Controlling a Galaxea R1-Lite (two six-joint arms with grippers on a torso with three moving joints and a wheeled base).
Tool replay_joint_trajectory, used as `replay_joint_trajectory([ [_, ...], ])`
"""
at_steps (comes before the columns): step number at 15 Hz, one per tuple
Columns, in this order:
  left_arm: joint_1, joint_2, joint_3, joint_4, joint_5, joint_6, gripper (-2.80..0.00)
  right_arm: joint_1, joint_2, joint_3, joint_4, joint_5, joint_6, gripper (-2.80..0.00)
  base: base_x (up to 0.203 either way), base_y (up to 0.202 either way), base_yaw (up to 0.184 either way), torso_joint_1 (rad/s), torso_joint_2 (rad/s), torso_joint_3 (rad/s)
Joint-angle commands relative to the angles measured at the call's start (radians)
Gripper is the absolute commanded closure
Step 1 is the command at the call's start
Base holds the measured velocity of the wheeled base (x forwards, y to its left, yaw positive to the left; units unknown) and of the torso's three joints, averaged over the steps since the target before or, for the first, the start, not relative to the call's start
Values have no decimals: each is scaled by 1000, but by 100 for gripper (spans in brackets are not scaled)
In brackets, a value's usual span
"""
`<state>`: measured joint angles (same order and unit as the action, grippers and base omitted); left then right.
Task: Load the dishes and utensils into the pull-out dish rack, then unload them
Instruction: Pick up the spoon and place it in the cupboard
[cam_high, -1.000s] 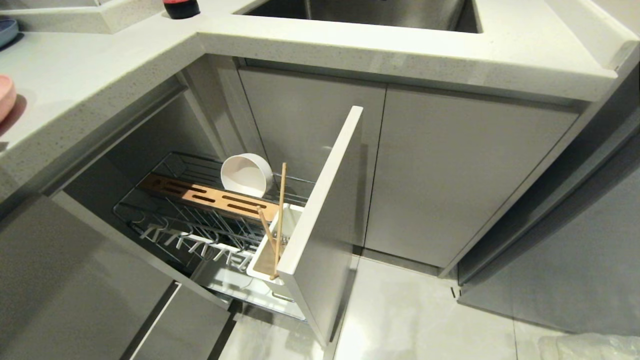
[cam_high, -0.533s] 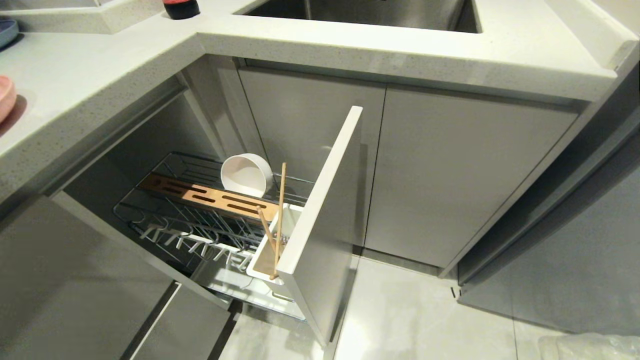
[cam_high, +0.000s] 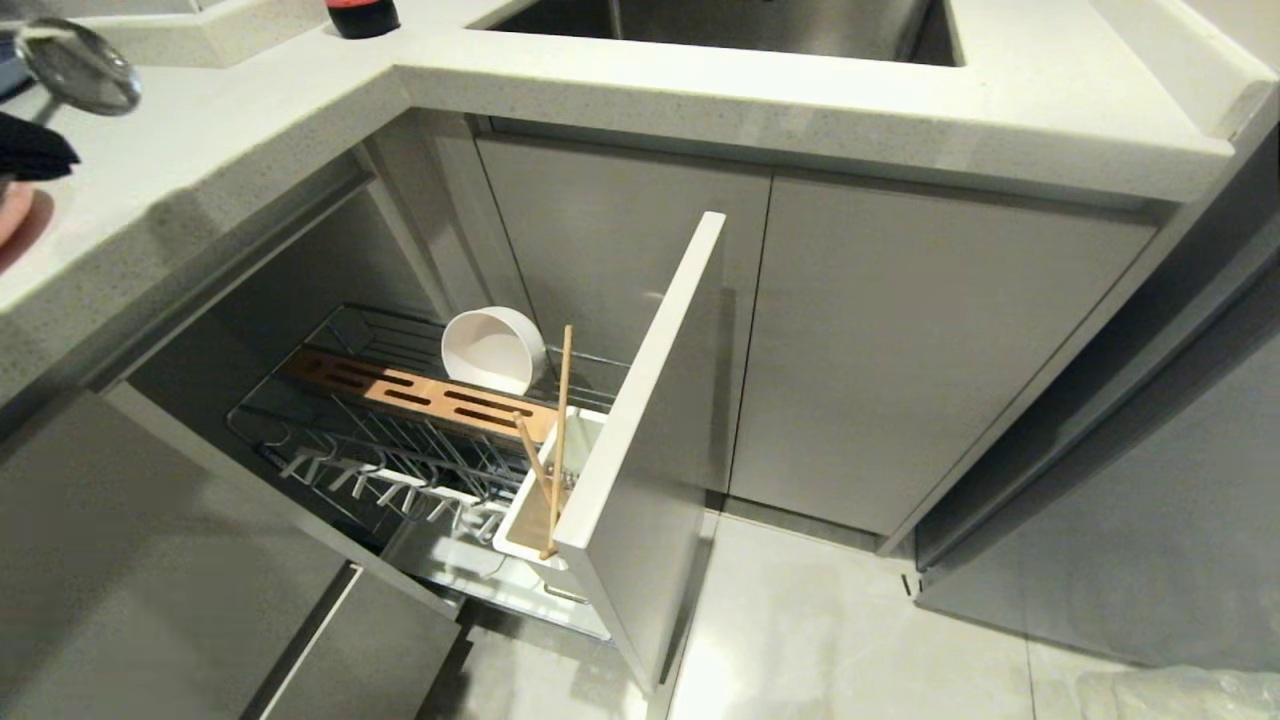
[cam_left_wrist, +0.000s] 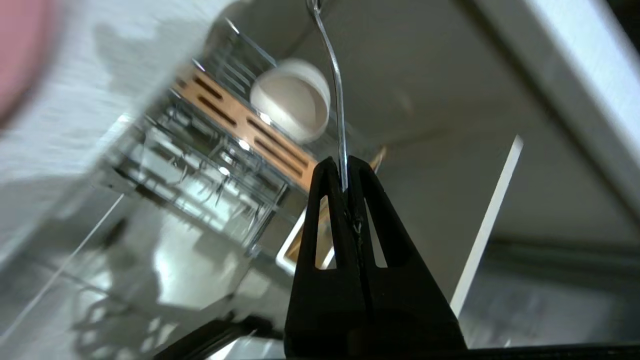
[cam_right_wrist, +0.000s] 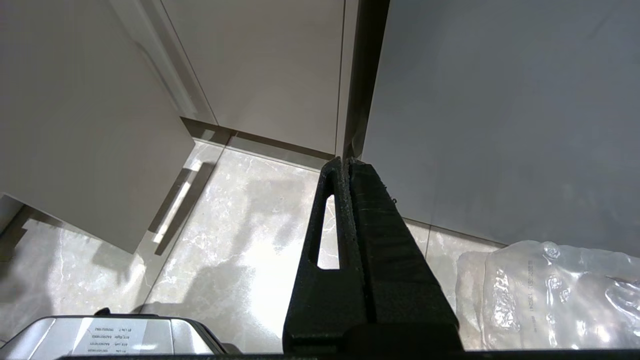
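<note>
While the rack (cam_high: 400, 420) sits unchanged, the spoon (cam_high: 75, 65) has entered the head view at top left.
There the bowl (cam_high: 493, 350) leans behind the wooden strip and chopsticks (cam_high: 557, 440) stand in the cup; a pink edge, probably the plate (cam_high: 12, 215), stays on the counter. In the left wrist view, the left gripper (cam_left_wrist: 344, 165) pinches the spoon's handle. In the right wrist view, the right gripper (cam_right_wrist: 345, 162) hangs pressed together above the floor.

Colours and patterns being shown

A cream-white bowl (cam_high: 493, 348), pale wooden chopsticks (cam_high: 558, 430), a tan slotted wooden strip (cam_high: 420, 392) and chrome wire rack (cam_high: 330, 450) are being displayed beneath a speckled off-white countertop (cam_high: 800, 100); a black left gripper (cam_left_wrist: 344, 186) is being seen.
</note>
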<state>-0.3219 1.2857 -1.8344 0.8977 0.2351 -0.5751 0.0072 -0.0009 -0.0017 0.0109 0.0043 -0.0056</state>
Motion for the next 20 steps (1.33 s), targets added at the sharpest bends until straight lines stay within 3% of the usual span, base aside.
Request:
replay_joint_trajectory([
  [1, -67, 41, 35, 5, 2, 38, 0, 0, -1, 0, 0, 0, 0, 0, 0, 0, 0, 0, 0, 0],
  [4, -161, 127, 53, 10, 24, 64, 0, 0, -1, 0, 0, 0, 0, 0, 0, 0, 0, 0, 0, 0],
  [8, -257, 268, 52, 14, 133, 57, 0, 0, -1, 0, 0, 0, 0, 0, 0, 0, 0, 0, 0, 0],
  [11, -270, 352, 23, 103, 199, 26, 0, 0, -1, 0, 0, 0, 0, 0, 0, 0, 0, 0, 0, 0],
  [15, -270, 453, -96, 264, 202, 26, 0, 0, -1, 0, 0, 0, 0, 0, 0, 0, 0, 0, 0, 0],
  [20, -273, 542, -108, 269, 202, 74, 0, 0, -1, 0, 0, 0, 0, 0, 0, 0, 0, 0, 0, 0],
])
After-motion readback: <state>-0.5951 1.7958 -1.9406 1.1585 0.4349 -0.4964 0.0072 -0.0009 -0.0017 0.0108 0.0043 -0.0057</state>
